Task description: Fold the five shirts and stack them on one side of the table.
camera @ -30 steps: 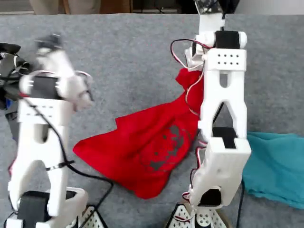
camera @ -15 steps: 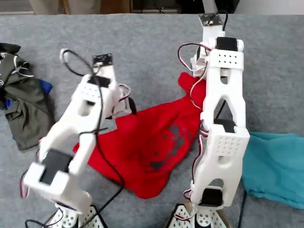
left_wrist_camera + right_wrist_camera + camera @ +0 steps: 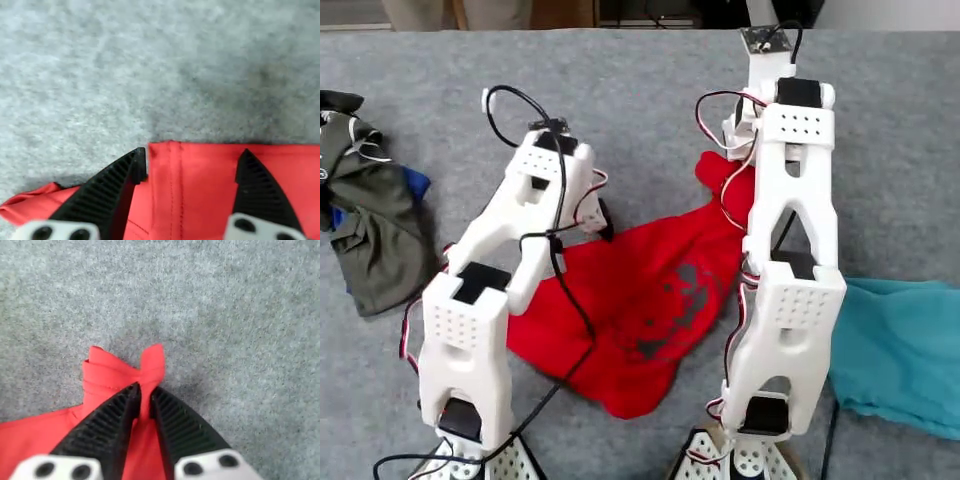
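Two pincers are at the red shirt, which lies crumpled on the grey table between the arms. The left gripper stands wide open above a straight hemmed edge of the cloth. One finger is just off the corner and the other is over the fabric. I cannot tell whether either one touches it. The right gripper is pinched nearly closed on a bunched corner at the shirt's far end, with a thin fold of red between its jaws. A dark graphic is printed on the shirt's front, and I can read no writing in it. A teal shirt lies near the right arm's base. A dark heap of clothes sits at the table's left edge.
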Robot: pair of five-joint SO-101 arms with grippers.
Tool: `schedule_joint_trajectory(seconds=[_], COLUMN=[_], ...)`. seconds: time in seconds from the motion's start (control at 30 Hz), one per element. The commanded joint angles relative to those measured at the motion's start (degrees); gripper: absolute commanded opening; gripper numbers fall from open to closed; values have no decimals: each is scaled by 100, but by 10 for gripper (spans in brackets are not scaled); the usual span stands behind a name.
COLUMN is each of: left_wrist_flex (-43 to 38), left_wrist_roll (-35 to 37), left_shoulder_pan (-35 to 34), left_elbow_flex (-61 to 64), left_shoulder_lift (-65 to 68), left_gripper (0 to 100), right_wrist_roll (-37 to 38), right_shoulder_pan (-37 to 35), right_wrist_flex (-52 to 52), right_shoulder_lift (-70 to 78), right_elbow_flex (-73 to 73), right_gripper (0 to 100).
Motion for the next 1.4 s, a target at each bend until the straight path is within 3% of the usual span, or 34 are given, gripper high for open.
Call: schedule_joint_trajectory(seconds=[0.0,0.47,0.83,1.17,1.37], left_wrist_flex=[79,53,229,316,905], left_wrist_roll=[0,141,369,369,334], left_shoulder_pan=[-193,-176,-132,-158,-167], left_elbow_flex=[-264,255,-510,-730,-2207], left_shoulder_lift=[-40,110,980,1042,1042], left_gripper=[296,295,22,19,19], right_wrist_roll=[62,44,26,26,35], right_shoulder_pan=[110,84,75,92,75], right_wrist_flex=[-88,-88,-88,-88,-44], right_shoulder_lift=[-22,-22,-22,-22,-92], right_elbow_flex=[-4,-4,4,-13,-277], right_gripper=[5,5,5,5,5])
